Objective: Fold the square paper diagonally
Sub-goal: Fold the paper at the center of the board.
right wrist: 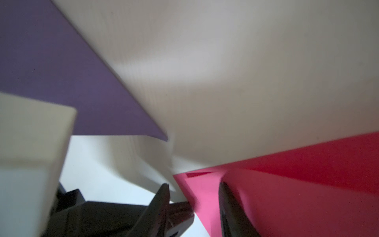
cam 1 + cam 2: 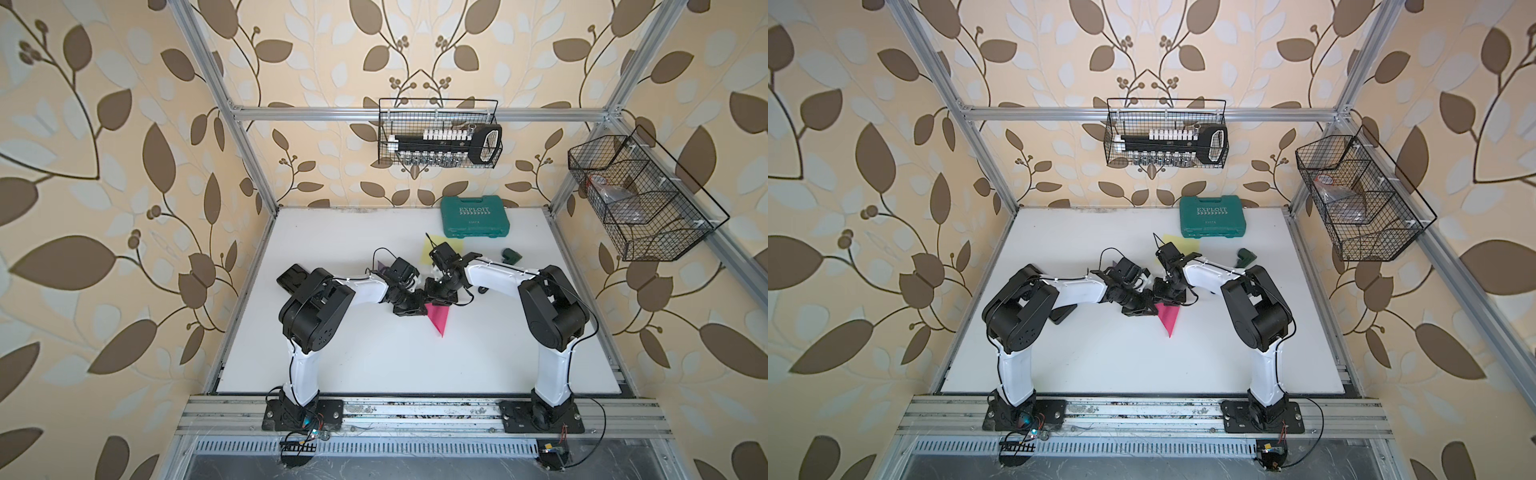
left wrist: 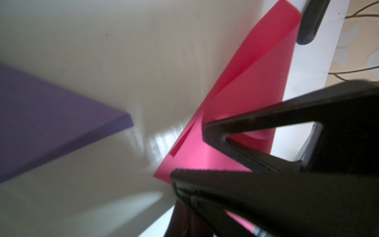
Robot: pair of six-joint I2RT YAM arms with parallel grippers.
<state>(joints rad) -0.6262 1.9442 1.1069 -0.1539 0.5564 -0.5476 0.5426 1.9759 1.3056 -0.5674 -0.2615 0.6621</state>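
The pink square paper [image 2: 439, 322] [image 2: 1169, 319] lies at mid-table, folded over into a triangle with its point toward the front. In the left wrist view the pink paper [image 3: 256, 86] shows its upper layer bowed up slightly. My left gripper [image 2: 420, 306] [image 3: 178, 184] is shut, its tip down on the paper's back left corner. My right gripper [image 2: 437, 301] [image 1: 193, 188] stands open right beside it, over the pink paper [image 1: 297, 184]. One of its fingers [image 1: 225, 197] is over the sheet and the other is off its edge. It holds nothing.
A purple paper [image 2: 380, 265] [image 3: 51, 115] [image 1: 61, 71] lies behind the left wrist and a yellow paper [image 2: 429, 250] behind the right one. A green tool case [image 2: 474, 216] stands at the back, with a small dark green object [image 2: 510, 255] to its right. A flat black object [image 2: 292, 276] lies at the left.
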